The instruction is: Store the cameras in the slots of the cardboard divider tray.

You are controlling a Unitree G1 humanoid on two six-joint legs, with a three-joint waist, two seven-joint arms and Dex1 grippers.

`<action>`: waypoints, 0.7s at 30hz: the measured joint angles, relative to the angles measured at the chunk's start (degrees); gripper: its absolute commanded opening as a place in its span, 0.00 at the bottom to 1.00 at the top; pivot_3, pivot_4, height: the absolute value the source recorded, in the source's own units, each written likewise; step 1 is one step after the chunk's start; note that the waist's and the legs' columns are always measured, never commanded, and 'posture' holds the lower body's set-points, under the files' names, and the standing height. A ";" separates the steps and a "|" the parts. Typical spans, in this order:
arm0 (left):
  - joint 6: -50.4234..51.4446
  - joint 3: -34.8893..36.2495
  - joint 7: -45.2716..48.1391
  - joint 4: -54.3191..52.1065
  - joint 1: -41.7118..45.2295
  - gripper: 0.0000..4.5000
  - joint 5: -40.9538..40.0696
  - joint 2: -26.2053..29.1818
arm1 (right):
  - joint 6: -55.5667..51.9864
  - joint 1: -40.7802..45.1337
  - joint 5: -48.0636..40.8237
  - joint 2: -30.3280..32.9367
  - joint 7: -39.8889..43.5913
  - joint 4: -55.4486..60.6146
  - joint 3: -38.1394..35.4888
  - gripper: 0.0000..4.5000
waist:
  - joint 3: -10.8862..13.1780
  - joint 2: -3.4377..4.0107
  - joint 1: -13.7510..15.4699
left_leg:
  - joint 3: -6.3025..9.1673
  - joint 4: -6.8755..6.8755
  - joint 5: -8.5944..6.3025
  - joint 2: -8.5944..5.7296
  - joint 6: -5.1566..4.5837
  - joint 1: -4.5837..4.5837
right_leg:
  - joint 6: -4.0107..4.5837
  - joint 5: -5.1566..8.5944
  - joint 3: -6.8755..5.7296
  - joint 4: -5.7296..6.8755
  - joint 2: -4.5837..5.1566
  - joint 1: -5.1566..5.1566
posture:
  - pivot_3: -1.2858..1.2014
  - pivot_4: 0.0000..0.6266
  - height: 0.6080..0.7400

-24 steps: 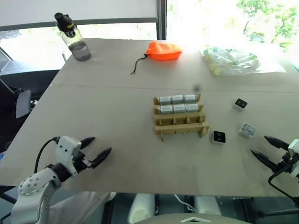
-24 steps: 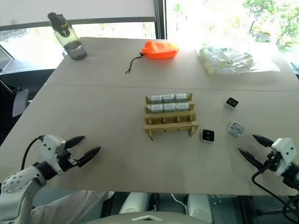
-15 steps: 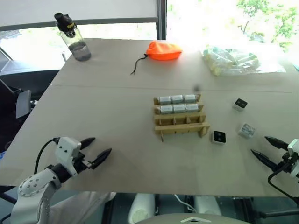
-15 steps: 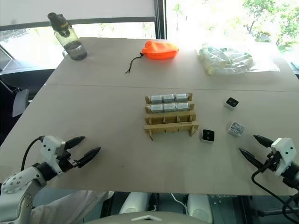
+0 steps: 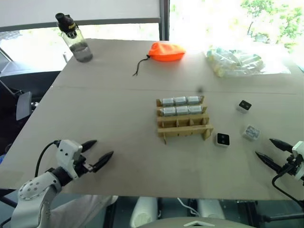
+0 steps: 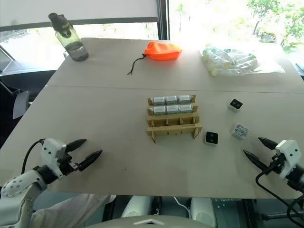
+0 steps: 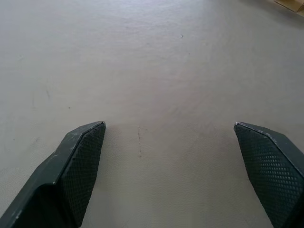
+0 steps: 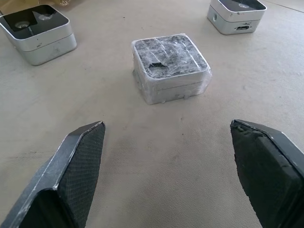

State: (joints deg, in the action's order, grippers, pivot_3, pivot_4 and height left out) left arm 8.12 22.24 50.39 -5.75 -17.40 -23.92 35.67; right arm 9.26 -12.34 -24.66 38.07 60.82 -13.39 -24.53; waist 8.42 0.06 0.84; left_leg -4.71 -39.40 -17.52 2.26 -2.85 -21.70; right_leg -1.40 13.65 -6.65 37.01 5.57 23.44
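On the worktop (image 5: 118, 118), I see both jaws spread empty, three loose cameras (image 5: 223, 139) right of cardboard divider tray (image 5: 184, 129).

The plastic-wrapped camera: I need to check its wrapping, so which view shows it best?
The right wrist view: the wrapped camera lies close ahead of the open right gripper, its crinkled film plain to see. The left eye and right eye views show it as a small pale block right of the cardboard divider tray.

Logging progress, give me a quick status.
Left gripper and right gripper open, empty. Tray: six cameras stored, near row empty. Three cameras loose, unobstructed.
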 measured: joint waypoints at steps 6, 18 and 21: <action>-1.03 -1.23 2.45 0.81 3.38 1.00 0.15 1.34 | -0.26 -2.61 -0.08 -0.36 -0.77 2.26 -0.05 0.93 | 0.00 -0.03 0.10 | 0.05 0.00 0.01 0.00 0.02 -0.04 | 0.00 0.00 -0.06 0.00 0.00 0.00 | 0.52 0.24 0.89; 10.46 -8.90 21.28 -7.48 19.32 1.00 -8.40 18.83 | -7.52 -12.76 -1.49 -5.04 -6.71 18.35 2.28 0.93 | 0.02 -0.02 -0.13 | -0.01 0.00 0.03 0.02 0.06 0.00 | -0.02 0.01 0.03 0.02 -0.02 0.00 | 0.52 0.24 0.89; 14.46 -8.97 24.92 -10.71 23.57 1.00 -13.15 21.83 | -9.36 -12.54 -1.75 -5.25 -7.65 21.46 3.45 0.93 | 0.02 -0.02 -0.27 | -0.06 0.00 0.03 0.05 0.08 0.01 | -0.02 0.01 0.11 0.02 -0.13 0.02 | 0.52 0.24 0.89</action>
State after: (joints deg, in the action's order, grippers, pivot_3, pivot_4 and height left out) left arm 22.59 13.27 75.30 -16.46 6.17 -37.07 57.50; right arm -0.10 -24.87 -26.41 32.81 53.18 8.06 -21.08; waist 8.44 0.04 0.57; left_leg -4.77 -39.40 -17.49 2.31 -2.77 -21.69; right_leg -1.42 13.66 -6.54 37.03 5.44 23.46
